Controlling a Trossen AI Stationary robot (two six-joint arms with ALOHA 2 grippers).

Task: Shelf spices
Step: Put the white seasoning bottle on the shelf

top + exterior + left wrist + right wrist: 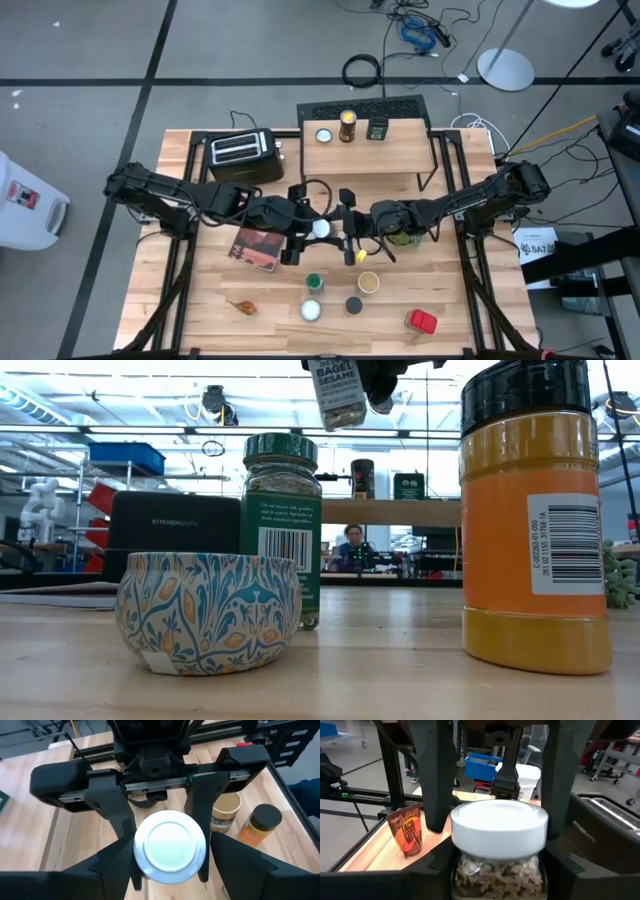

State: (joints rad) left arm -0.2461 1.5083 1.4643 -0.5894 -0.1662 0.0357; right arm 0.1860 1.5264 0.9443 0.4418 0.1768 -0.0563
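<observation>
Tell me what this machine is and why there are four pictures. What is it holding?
It is a robot with two dark arms at a wooden table. One picture looks down from above, one looks across from table height, and two come from cameras on the arms' wrists. The left hand and right hand meet in the middle, the right one gripping a white-lidded spice jar in the air. More spices wait on the table, and three stand on the shelf beside the toaster.
</observation>
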